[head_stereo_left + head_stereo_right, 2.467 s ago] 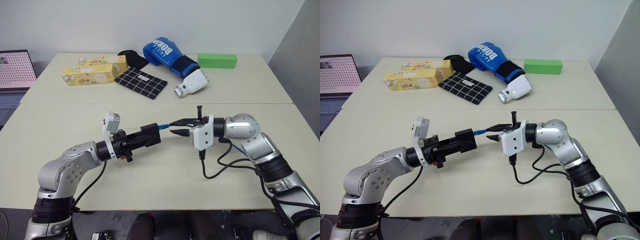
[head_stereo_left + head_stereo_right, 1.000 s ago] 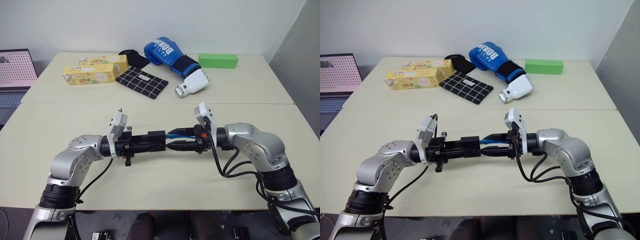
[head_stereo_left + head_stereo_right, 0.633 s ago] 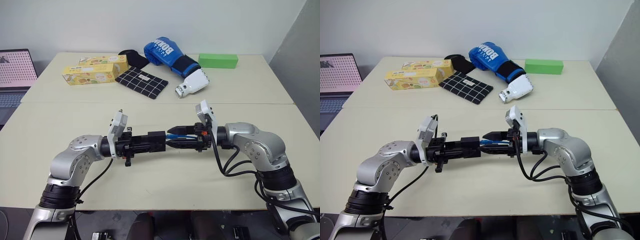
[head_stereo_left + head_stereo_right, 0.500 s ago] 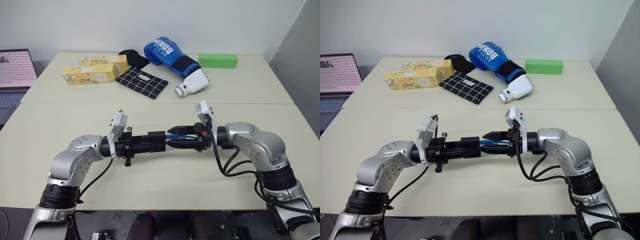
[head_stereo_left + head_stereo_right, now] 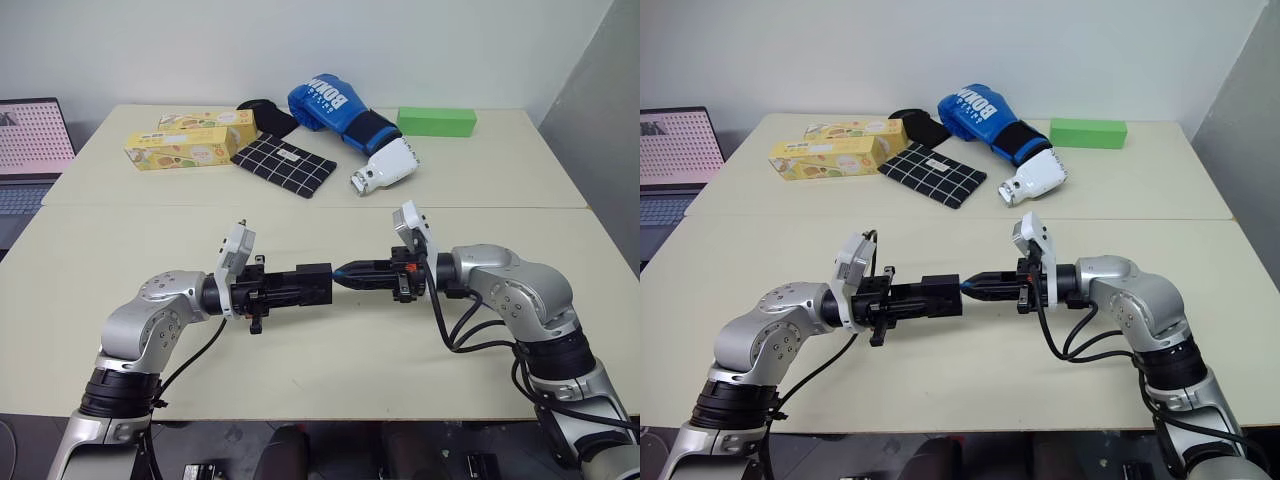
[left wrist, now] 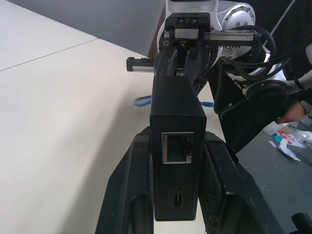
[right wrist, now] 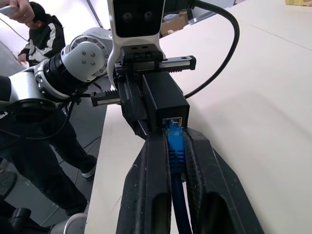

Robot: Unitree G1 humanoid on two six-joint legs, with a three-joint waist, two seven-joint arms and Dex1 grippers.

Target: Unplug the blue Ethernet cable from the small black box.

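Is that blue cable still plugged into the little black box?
Yes: the blue Ethernet cable has its plug seated in the small black box.

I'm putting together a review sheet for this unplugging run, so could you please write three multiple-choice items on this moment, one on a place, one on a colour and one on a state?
1. Where is the small black box?
A. Lying beside the green block
B. Held above the table in the left gripper
C. Resting on the laptop

2. What colour is the Ethernet cable at the box's port?
A. Blue
B. Red
C. Yellow

3. How does the right gripper stand?
A. Wide open, away from the cable
B. Shut on the checked cloth
C. Shut on the cable just behind its plug, which sits in the port

Answers:
1 B, the left wrist view shows the box clamped between the two fingers.
2 A, the right wrist view shows a blue cord and plug.
3 C, both fingers press against the cable's sides in the right wrist view.
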